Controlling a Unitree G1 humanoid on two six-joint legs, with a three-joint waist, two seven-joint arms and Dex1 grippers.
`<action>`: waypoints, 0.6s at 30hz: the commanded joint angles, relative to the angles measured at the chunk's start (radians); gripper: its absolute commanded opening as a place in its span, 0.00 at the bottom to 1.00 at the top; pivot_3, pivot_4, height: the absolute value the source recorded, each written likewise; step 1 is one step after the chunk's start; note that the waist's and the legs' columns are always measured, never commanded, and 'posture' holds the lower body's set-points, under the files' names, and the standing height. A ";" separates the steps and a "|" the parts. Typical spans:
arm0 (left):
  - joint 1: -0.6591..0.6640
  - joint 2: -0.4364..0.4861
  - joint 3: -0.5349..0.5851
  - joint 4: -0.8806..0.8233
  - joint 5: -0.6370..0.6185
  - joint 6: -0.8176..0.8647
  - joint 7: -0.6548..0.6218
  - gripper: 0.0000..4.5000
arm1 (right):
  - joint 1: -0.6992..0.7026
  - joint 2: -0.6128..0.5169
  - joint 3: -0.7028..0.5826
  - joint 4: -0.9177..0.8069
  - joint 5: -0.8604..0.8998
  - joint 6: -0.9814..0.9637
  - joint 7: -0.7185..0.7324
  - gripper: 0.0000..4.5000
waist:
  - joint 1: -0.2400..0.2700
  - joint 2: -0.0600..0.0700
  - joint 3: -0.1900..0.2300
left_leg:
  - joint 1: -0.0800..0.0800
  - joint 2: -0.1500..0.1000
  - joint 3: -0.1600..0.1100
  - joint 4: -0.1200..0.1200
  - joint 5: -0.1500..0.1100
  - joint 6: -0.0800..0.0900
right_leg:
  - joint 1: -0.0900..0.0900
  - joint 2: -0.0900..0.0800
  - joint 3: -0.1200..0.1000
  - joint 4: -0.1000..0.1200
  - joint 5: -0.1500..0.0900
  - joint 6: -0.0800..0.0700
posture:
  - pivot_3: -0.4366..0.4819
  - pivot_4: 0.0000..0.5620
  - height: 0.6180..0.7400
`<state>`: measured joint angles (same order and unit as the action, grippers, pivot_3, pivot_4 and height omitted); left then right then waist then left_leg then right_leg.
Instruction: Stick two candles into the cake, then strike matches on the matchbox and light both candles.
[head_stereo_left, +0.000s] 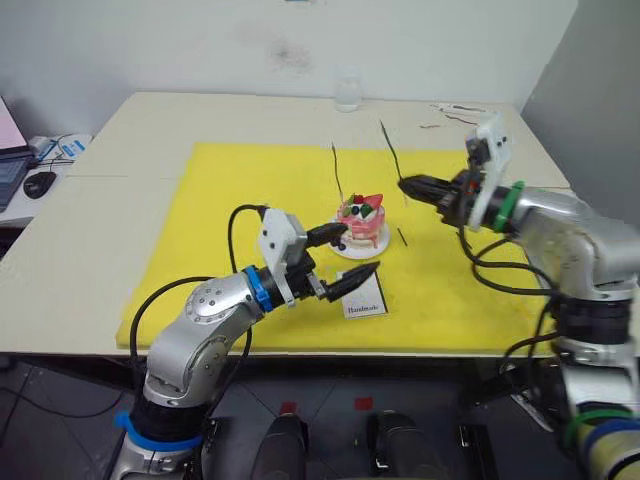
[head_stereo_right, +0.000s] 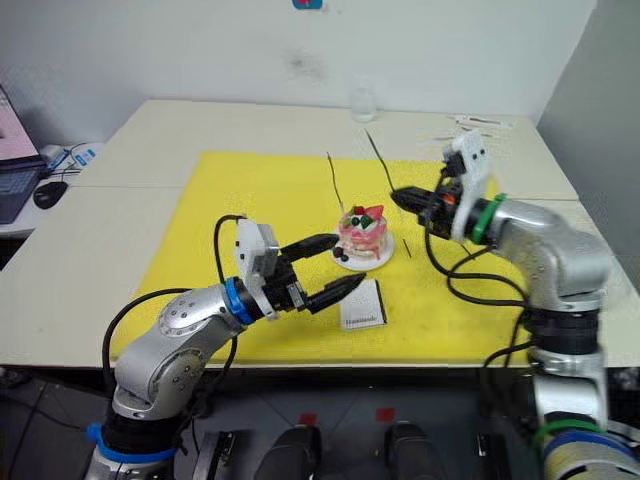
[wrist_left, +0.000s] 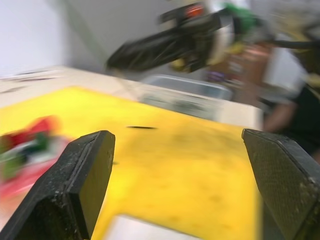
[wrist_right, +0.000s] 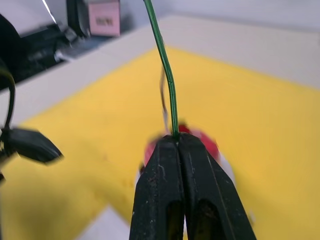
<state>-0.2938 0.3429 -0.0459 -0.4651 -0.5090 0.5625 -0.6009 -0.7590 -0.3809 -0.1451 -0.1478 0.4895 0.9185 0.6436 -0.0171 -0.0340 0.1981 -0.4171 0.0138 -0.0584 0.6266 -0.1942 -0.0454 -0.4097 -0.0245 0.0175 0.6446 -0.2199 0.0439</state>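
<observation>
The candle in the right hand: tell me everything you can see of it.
The candle is a very thin green wire-like stick with a slight bend along its length. The right hand has its black fingers shut on the lower end, holding it tilted upward beside the cake, not yet stuck in. Nothing else touches it.

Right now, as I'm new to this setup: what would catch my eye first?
The pink cake mid-way across the yellow mat, one thin candle already standing in it. To its right, the right gripper pinches a second candle upright. The left gripper hangs open just above the matchbox.
</observation>
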 joint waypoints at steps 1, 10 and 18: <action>-0.015 -0.056 0.025 -0.009 0.040 -0.025 0.124 1.00 | 0.047 0.088 -0.017 0.006 -0.060 -0.233 -0.104 0.00 | 0.007 0.000 0.000 | -0.001 -0.001 0.000 0.000 0.000 0.000 | 0.000 0.000 0.000 -0.001 0.000 0.000 | 0.48 0.27 1.00; -0.037 -0.079 0.007 -0.024 0.064 0.003 0.191 1.00 | 0.109 0.232 0.015 0.091 -0.110 -0.447 -0.208 0.00 | 0.001 0.001 0.000 | 0.002 0.001 0.001 0.000 0.000 0.000 | 0.000 0.001 0.001 0.002 -0.001 -0.006 | 0.48 0.27 1.00; -0.047 -0.044 0.018 -0.036 0.038 0.034 0.166 1.00 | 0.150 0.280 0.031 0.136 -0.110 -0.503 -0.238 0.00 | -0.010 0.001 0.000 | 0.002 0.001 0.001 -0.001 0.000 0.000 | 0.000 0.001 0.002 0.001 -0.001 -0.006 | 0.48 0.27 1.00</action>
<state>-0.3250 0.2947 -0.0324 -0.4610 -0.4573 0.6017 -0.4264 -0.6000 -0.1064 -0.1147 0.0031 0.3751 0.4468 0.4121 -0.0267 -0.0328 0.1978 -0.4150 0.0148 -0.0575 0.6257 -0.1940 -0.0455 -0.4098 -0.0232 0.0192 0.6458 -0.2206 0.0383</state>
